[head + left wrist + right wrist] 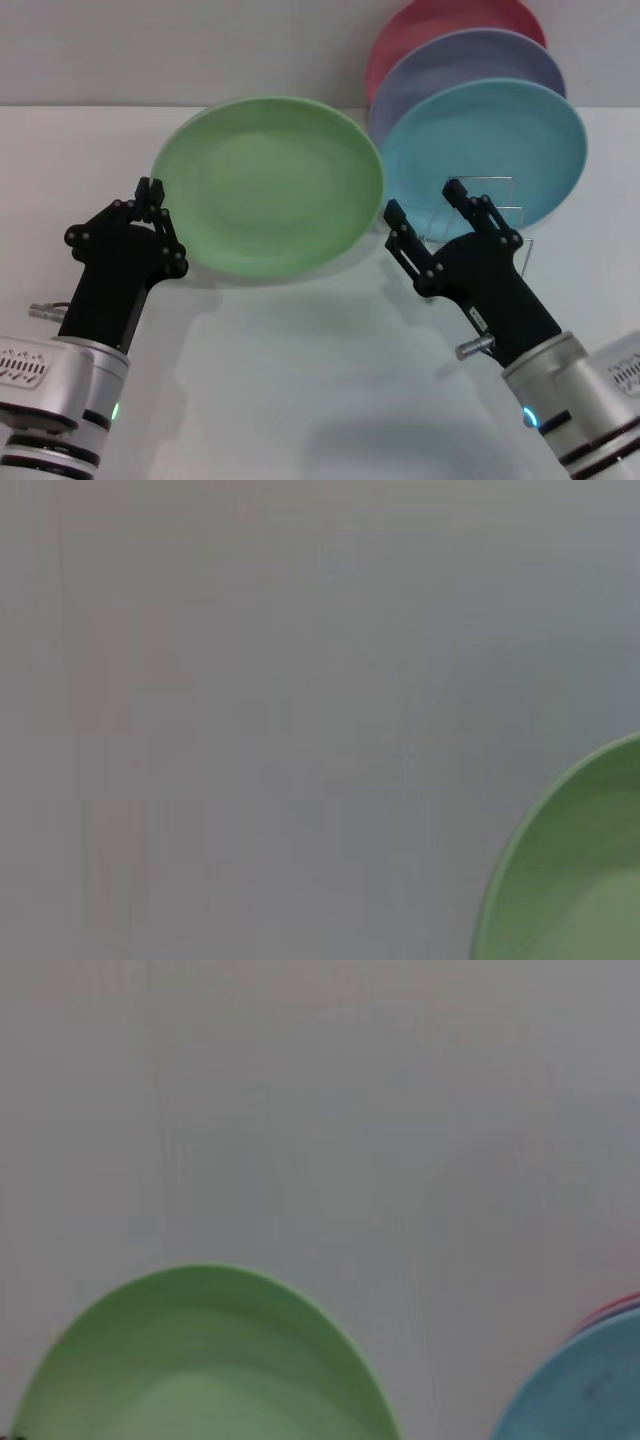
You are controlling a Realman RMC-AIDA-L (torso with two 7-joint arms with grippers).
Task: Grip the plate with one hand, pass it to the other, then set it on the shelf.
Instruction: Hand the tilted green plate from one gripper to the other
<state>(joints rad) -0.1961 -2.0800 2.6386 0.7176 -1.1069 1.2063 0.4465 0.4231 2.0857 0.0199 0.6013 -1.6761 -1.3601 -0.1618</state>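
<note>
My left gripper (152, 205) is raised over the white table (320, 380) with its fingers pinched tight on the edge of the plate (268, 184), holding that light green disc up off the surface, tilted so its hollow face looks back toward me. The plate stretches away from my left fingers toward my other arm, and its far rim ends just beside the near fingertip of my right gripper (428, 205).

That right gripper hangs with its two black fingers spread wide apart, with nothing between them; it is not touching the plate that I can see. Just beyond its fingers stands the shelf (500, 215), a thin silver wire rack, partly hidden behind my right fingers. In it a light blue plate (490, 150) stands on edge, with a lavender plate (470, 62) behind that and a pink plate (440, 28) farthest back, all leaning the same way.

From my left wrist only a curve of the green plate (570, 870) shows against the grey wall. From my right wrist I see the green plate (210, 1360) close up and the blue plate's rim (580, 1390) off to one side.
</note>
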